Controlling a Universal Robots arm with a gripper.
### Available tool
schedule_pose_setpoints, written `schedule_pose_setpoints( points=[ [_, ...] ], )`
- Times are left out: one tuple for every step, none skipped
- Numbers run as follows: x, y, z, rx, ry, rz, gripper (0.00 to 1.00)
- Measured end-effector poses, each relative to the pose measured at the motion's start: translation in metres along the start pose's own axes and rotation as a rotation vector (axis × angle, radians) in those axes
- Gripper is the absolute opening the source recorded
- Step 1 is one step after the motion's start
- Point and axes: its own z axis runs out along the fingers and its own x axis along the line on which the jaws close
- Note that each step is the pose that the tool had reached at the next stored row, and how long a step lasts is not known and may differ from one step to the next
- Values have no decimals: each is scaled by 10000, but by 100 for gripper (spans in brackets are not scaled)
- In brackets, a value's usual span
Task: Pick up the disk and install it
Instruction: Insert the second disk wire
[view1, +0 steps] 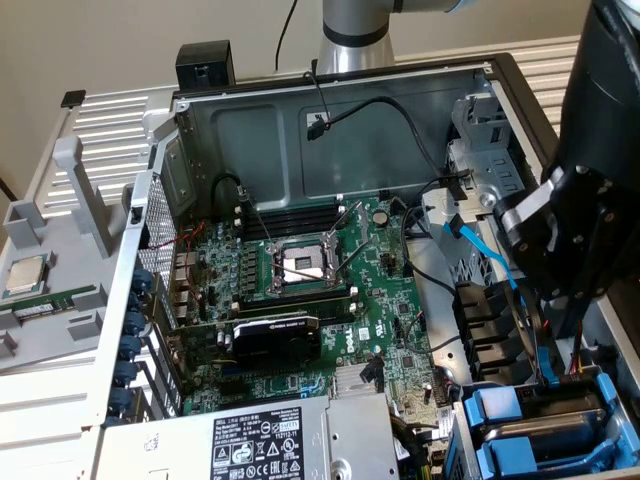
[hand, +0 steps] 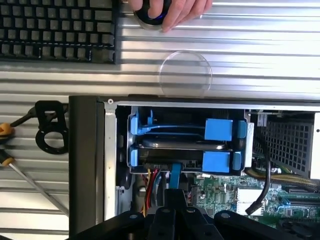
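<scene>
Two blue-framed drives sit stacked in the drive cage at the case's corner, one (hand: 175, 131) (view1: 497, 408) beside the other (hand: 172, 156) (view1: 515, 452). Which of them is the disk I cannot tell. My gripper (hand: 175, 200) is shut with nothing visible between its fingers. It hangs over the cage side of the open case, apart from both drives. In the exterior view the black gripper (view1: 562, 285) stands at the exterior view's right, above the cage.
The open computer case (view1: 330, 95) shows the motherboard (view1: 300, 265) and loose cables. A processor chip (view1: 25, 275) lies on the grey tray at the exterior view's left. A person's hand (hand: 172, 10), a keyboard (hand: 55, 27), screwdrivers (hand: 20, 172) and a black clamp (hand: 50, 127) lie on the slatted table.
</scene>
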Motion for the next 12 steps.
schedule_pose_setpoints(
  points=[
    [-1, 3, 13, -7, -1, 0, 11],
    [-1, 4, 26, -20, -1, -1, 11],
    [-1, 5, 40, -30, -1, -1, 11],
    [-1, 5, 53, -44, -1, -2, 11],
    [-1, 6, 66, -60, -1, -3, 11],
    [-2, 7, 78, -80, -2, -3, 11],
    [-2, 10, 86, -104, -2, -4, 11],
    [-2, 15, 93, -128, -2, -4, 11],
    [-3, 21, 97, -160, -3, -5, 11],
    [-3, 26, 101, -207, -3, -6, 11],
    [-3, 31, 104, -262, -2, -7, 11],
    [-2, 33, 109, -317, 0, -8, 11]
  ],
)
